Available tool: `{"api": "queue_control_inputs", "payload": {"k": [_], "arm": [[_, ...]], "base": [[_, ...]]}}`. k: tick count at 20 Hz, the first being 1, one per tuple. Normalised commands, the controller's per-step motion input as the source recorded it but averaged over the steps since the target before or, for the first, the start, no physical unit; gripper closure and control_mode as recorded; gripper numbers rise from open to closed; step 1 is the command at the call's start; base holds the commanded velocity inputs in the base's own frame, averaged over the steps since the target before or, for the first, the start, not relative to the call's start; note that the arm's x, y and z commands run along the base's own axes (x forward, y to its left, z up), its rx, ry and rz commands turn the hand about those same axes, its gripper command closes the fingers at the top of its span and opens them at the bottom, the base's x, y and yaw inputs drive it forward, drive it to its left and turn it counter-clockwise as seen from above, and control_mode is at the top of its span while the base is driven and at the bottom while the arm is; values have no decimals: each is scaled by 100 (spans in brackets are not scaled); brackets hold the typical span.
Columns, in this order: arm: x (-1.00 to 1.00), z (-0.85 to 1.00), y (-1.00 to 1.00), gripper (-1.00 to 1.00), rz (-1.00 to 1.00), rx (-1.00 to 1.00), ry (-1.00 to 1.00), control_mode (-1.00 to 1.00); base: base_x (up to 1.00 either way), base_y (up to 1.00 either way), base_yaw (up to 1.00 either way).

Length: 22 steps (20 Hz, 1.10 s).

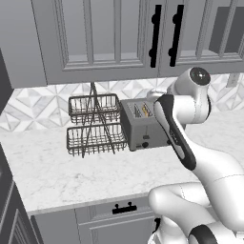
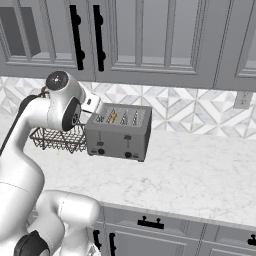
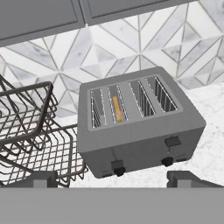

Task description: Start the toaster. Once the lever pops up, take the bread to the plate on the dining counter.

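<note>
The grey four-slot toaster (image 3: 140,131) stands on the marble counter against the tiled wall, also seen from the base cameras (image 1: 143,126) (image 2: 119,132). A tan edge of bread (image 3: 116,109) shows in its second slot from the left (image 1: 147,110) (image 2: 113,117). On the toaster's front, the left lever (image 3: 117,164) sits low by its knob and the right lever (image 3: 173,141) sits higher. My gripper (image 3: 112,179) hovers above and in front of the toaster, open, with nothing between its fingertips (image 3: 188,178). The plate and the dining counter are out of view.
A two-tier wire basket rack (image 1: 93,124) (image 2: 55,139) (image 3: 30,131) stands right beside the toaster's left side. Upper cabinets with dark handles (image 1: 155,35) hang above. A wall outlet (image 2: 243,100) is at the right. Bare counter (image 2: 200,175) stretches to the right of the toaster.
</note>
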Motion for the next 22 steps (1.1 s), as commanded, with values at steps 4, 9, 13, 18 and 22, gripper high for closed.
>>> {"api": "queue_control_inputs", "payload": {"k": [4,9,13,18,22], "arm": [[0,0,0,-100,0,0,0,-100],[0,0,0,-100,0,0,0,-100],[0,0,0,-100,0,0,0,-100],[0,0,0,-100,0,0,0,-100],[0,0,0,-100,0,0,0,-100]], "base": [[0,0,0],[0,0,0],[0,0,0],[0,0,0],[0,0,0]]}}
